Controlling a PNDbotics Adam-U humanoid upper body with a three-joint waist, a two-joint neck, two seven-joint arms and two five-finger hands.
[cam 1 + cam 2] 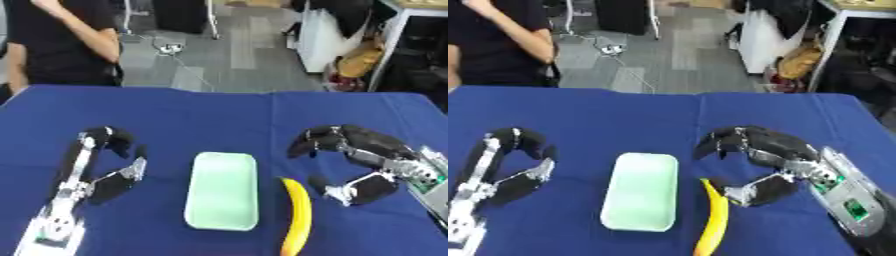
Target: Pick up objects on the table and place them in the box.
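Near the table's front edge, right of centre, I've got the banana (297, 216) lying flat, long axis running near-to-far, far tip curving left toward the pale green box (222, 191) just beside it. My right hand (765, 165) sits just right of the banana, fingers and thumb arched wide, gripping nothing. My left hand (103, 165) hovers left of the box above the blue tablecloth (219, 120), likewise spread and empty.
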